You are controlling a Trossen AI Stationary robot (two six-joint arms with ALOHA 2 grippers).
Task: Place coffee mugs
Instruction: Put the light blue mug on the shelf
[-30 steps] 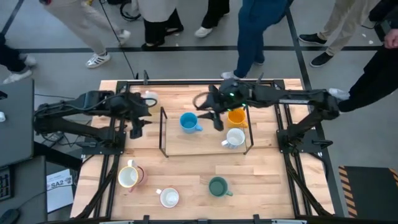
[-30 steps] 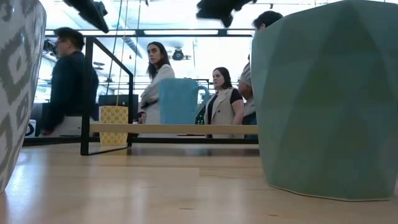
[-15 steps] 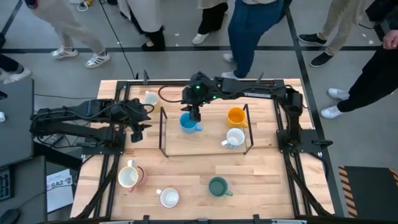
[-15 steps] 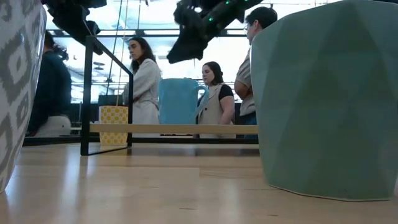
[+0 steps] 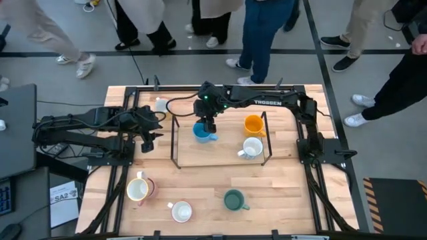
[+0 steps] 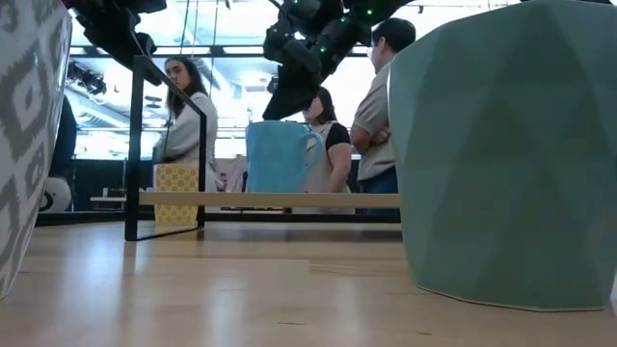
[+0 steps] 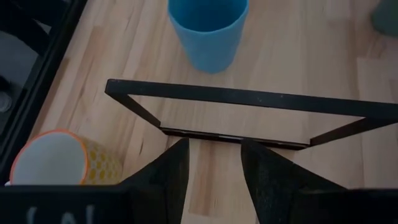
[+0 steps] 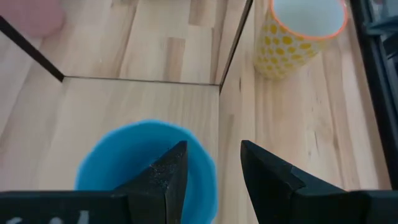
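Observation:
A blue mug [image 5: 202, 131] stands upright on the wooden board of a black wire rack [image 5: 175, 141], with an orange mug [image 5: 253, 124] and a white mug [image 5: 251, 148] beside it. My right gripper [image 5: 209, 121] is open and hovers just above the blue mug [image 8: 146, 171]. One finger is over its hollow, the other outside its rim. In the low view the gripper [image 6: 286, 92] is close above the mug [image 6: 280, 156]. My left gripper [image 5: 148, 131] waits open at the rack's left end. A yellow-dotted mug [image 5: 161, 105] stands on the table at the far left.
On the table near the front stand a cream mug [image 5: 137, 190] with a pink one [image 5: 151, 186] beside it, a white mug [image 5: 181, 212] and a dark green mug [image 5: 233, 200]. The rack's thin black bars [image 7: 236, 98] rise around the board. People walk beyond the far edge.
My right gripper has swung from between the blue and orange mugs toward the table's left. It has come down over the blue mug and stayed open. The mugs have not moved.

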